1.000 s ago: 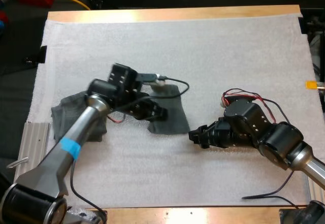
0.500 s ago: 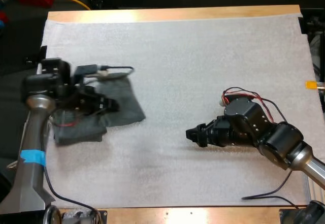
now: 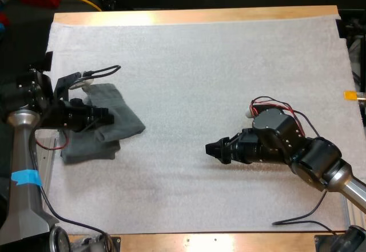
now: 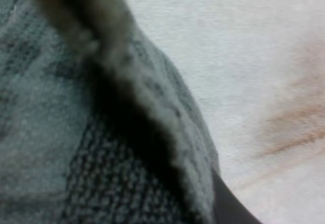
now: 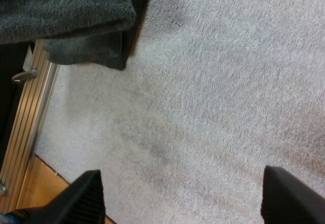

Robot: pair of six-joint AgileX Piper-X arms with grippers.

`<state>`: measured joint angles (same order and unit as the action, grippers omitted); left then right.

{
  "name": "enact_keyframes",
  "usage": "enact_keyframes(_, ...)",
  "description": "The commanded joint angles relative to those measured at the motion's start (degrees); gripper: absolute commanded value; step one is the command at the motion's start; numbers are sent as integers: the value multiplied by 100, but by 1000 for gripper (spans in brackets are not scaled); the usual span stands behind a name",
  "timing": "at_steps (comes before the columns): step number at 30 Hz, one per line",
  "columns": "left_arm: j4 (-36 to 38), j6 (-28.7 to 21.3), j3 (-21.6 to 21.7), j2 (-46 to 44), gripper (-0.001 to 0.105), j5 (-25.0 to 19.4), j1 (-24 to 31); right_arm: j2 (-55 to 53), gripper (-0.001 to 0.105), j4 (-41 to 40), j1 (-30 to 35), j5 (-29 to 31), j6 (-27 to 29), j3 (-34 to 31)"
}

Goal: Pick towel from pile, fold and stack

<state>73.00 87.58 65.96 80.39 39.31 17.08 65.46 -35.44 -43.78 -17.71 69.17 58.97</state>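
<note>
Left hand (image 3: pixel 98 116) was recorded closed on a folded towel (image 3: pixel 123 123), held over a second towel (image 3: pixel 86 149) at the left edge of the mat (image 3: pixel 229 63), evidently for stacking. Right hand (image 3: pixel 213 149) was noted wide, empty, well apart, presumably to stay clear.

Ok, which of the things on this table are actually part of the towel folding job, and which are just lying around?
Part of the job: dark grey-green towel, gripped in the left jaws; second dark grey-green towel lying under it; white fabric mat beneath them.
Just lying about: ribbed aluminium rail along the mat's edge; small metal hook beside it.
</note>
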Motion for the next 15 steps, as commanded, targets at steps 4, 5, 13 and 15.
enact_keyframes(4,-81,-68,39,-46,0,-473,115,-51,63,7,-3,-186,-4,35)
enact_keyframes(5,-81,-68,39,-46,0,-500,116,-51,63,7,-3,-188,-4,35)
enact_keyframes(13,36,-33,26,-46,0,-1632,130,-51,63,7,-3,-188,-4,35)
enact_keyframes(15,36,47,6,-46,0,-1916,130,-51,63,7,-3,-188,-4,35)
